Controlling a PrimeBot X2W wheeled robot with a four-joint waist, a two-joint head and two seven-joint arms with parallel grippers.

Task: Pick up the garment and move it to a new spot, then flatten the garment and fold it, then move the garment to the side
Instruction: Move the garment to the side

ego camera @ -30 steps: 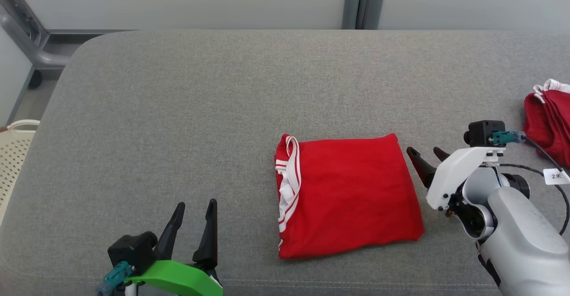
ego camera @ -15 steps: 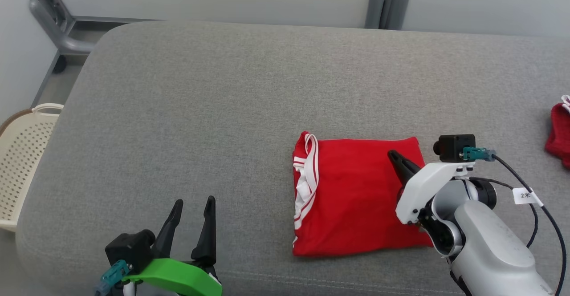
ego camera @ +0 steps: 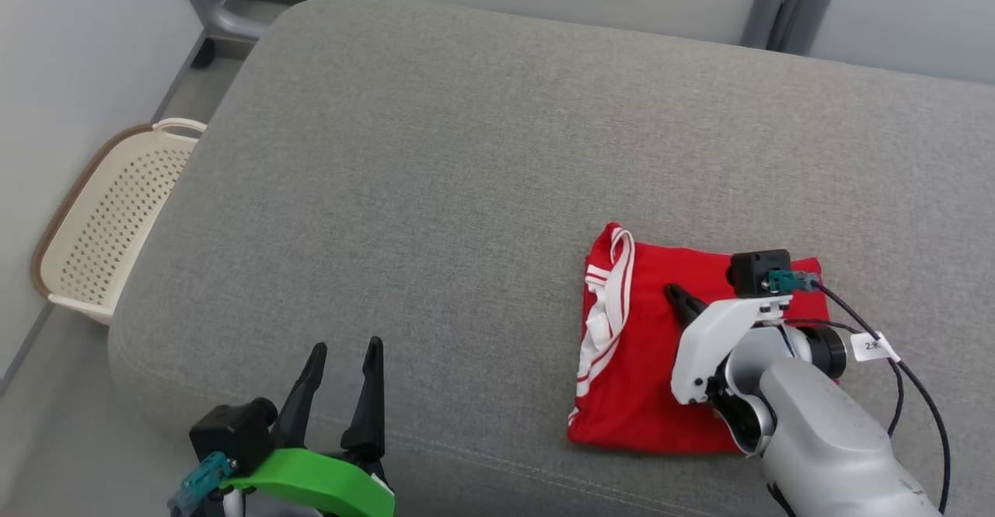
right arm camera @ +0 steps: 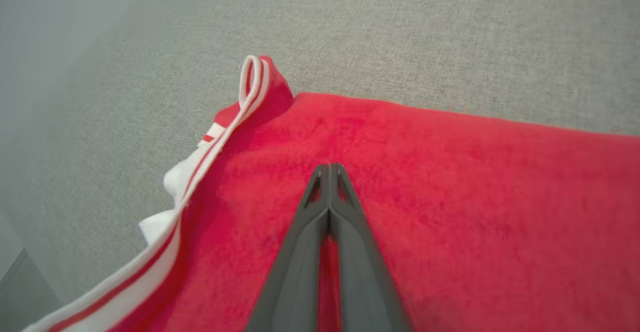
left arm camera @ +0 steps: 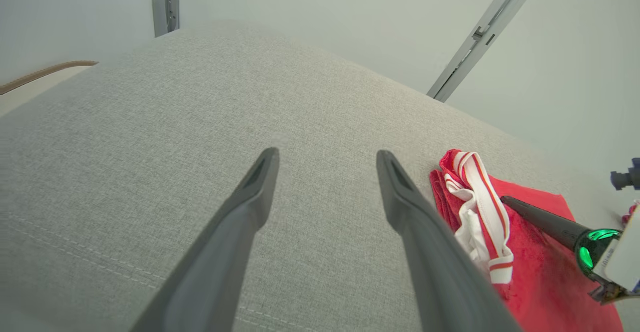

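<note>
- Already folded square, the red jersey garment with white-striped trim (ego camera: pixel 637 361) lies on the grey fabric-padded worktop (ego camera: pixel 466 190), near its front edge.
- Right gripper (right arm camera: pixel 330 168): fingers clenched together over the cloth, nothing visibly pinched.
- Left gripper (ego camera: pixel 346 350): fingers released, well apart from it.
- Likely step: moving it aside. The next move calls for pressing down and sliding without spoiling the folds.

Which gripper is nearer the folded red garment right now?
Right. The right gripper is over the red garment, jaws shut, tips at its top surface. The left gripper hangs apart to its left, above bare grey cushion, jaws open.
</note>
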